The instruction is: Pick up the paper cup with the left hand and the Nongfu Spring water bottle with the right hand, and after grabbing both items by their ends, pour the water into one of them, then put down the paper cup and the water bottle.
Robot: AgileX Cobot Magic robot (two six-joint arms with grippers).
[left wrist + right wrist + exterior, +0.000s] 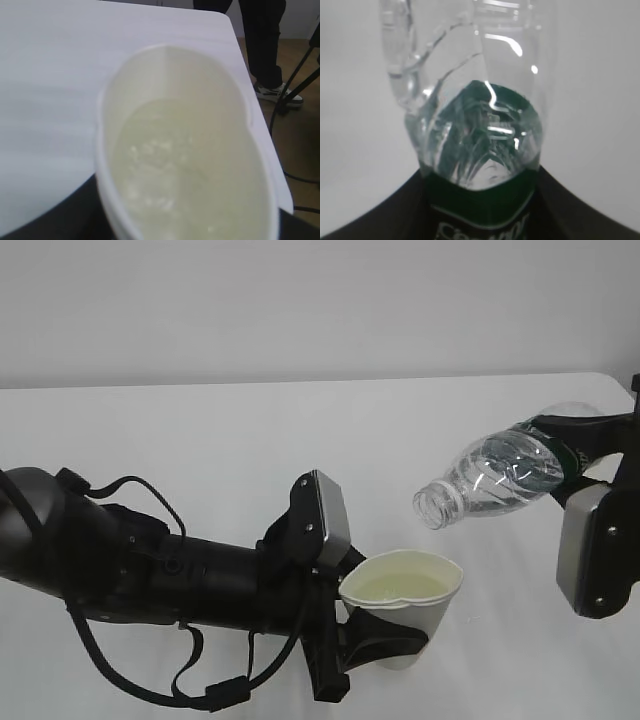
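Table (250, 430), white and wide, is lying under everything I am doing. My left arm (150, 570) is stretching in from the left side of the exterior view, black and hung with cables, and its gripper (385, 645) is clamping the cup (405, 605) low on the wall, the black fingers (400, 640) wrapping its lower half. The squeeze is bending the rim out of round, which the left wrist view is showing as a flattened oval. I am holding the cup roughly upright, above the table near its front edge. My right arm (600, 540) is coming in from the right edge, and its gripper (575, 455) is gripping the bottle (500, 475) around the green label at the base end. The bottle is lying tilted, neck pointing left and slightly down, its open mouth up and to the right of the cup's rim, not touching it. Water (175, 165) is sitting in the cup, pale and about halfway up. Whether any water is remaining in the bottle, I cannot tell. A person's legs (262, 45) are standing beyond the table's far corner.
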